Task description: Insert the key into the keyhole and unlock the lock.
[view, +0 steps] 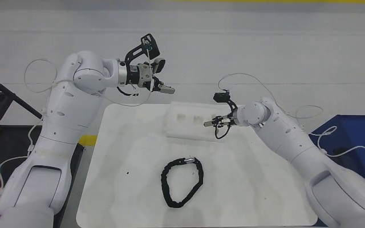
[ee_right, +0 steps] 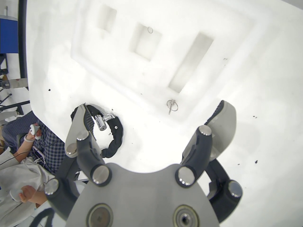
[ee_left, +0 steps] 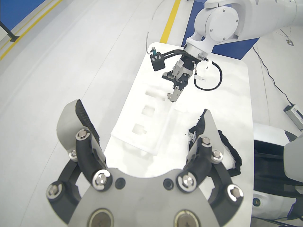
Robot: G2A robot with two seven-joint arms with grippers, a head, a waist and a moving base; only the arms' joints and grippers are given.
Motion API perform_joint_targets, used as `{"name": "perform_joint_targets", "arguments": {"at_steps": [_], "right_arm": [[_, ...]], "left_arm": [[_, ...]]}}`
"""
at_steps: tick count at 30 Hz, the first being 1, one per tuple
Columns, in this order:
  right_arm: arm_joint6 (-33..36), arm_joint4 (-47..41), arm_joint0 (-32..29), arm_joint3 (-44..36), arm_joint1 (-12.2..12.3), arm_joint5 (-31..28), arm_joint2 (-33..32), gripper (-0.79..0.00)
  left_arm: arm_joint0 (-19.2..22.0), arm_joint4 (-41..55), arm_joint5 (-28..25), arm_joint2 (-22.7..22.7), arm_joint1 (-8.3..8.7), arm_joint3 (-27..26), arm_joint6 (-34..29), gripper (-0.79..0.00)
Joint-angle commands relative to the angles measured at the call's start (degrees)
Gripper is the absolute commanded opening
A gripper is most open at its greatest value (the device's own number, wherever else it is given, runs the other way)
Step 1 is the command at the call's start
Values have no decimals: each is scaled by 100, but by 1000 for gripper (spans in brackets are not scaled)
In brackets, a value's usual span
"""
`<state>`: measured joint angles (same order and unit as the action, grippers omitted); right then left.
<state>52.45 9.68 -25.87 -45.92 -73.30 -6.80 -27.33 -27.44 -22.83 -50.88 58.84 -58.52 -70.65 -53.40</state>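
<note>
**Key's right between your right fingers, so go with that arm**

The key [ee_right: 171, 105] is lying flat on the rim of the white foam tray [view: 188, 133], just beside the long slot at the tray's end. Your right gripper [ee_right: 151, 119] hangs over that spot, spread wide and holding nothing. The key sits between the two fingers, a bit nearer one than the other and slightly ahead of the tips. Its long axis, ring to blade, runs roughly crosswise to the line between your fingertips. I reckon a straight drop and squeeze would catch it across the narrow way, with little wrist roll needed. It's thin and flat on foam though, so it could skate or just get pressed down.

Your left gripper [ee_left: 142, 112] is wide open and empty too, but it's out past the far edge of the table [view: 274, 188], well apart from the key. The chain lock [view: 182, 181] lies looped near the table's middle, with its silver cylinder [ee_right: 102, 124] on the side facing the tray.
</note>
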Motion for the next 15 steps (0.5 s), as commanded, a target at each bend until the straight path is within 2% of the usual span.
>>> {"name": "perform_joint_targets", "arguments": {"at_steps": [1, 15], "right_arm": [[65, -30, -23, -29, -23, 71, -16, 0], [170, 732, -113, -238, -288, 1097, 253, 0]], "left_arm": [[0, 0, 0, 0, 0, 0, 0, 0], [0, 0, 0, 0, 0, 0, 0, 0]]}}
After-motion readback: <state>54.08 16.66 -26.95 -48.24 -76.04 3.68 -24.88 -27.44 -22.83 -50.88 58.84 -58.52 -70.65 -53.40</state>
